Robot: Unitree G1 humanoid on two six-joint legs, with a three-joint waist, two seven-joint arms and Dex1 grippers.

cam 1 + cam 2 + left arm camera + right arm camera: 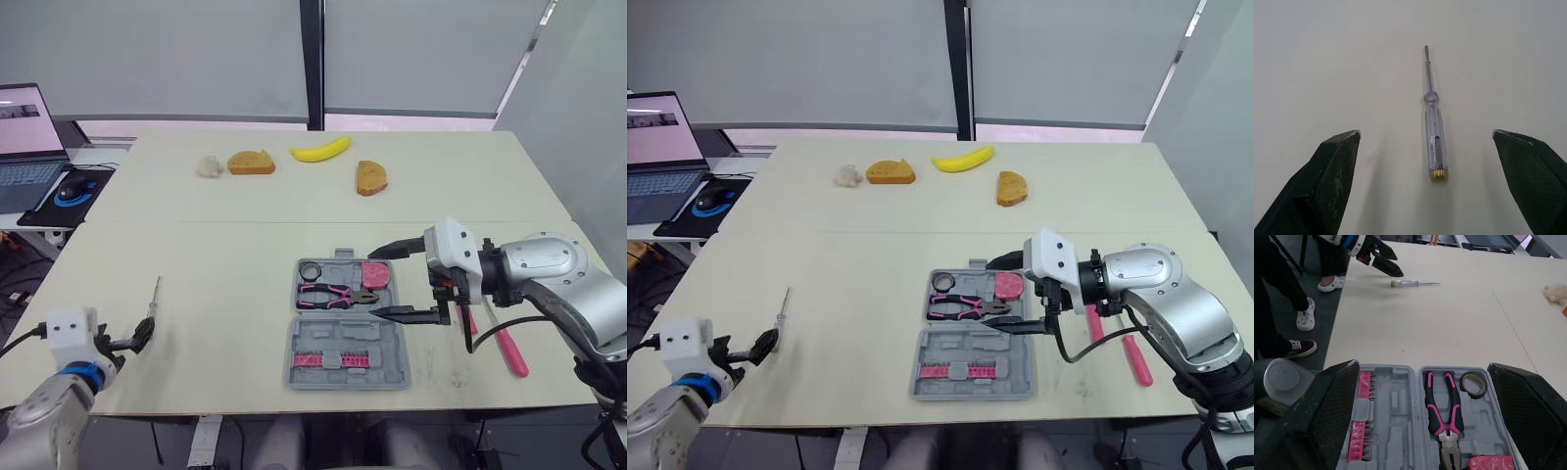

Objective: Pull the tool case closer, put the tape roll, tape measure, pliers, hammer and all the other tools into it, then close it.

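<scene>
In case [343,364] lie pliers [336,294] & tape roll [311,270], screwdriver [154,296] far L, hammer [509,352] R of it.

The right arm [549,262] hid the upper end of a pink-handled tool [511,354], so its kind could not be told. The view's edge cut off the laptop [24,147] and, in the right wrist view, the tape measure [1491,463].

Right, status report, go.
Left gripper open, facing screwdriver. Right gripper open over tool case. Pliers, tape roll, tape measure in; hammer out. Nothing blocking.
</scene>
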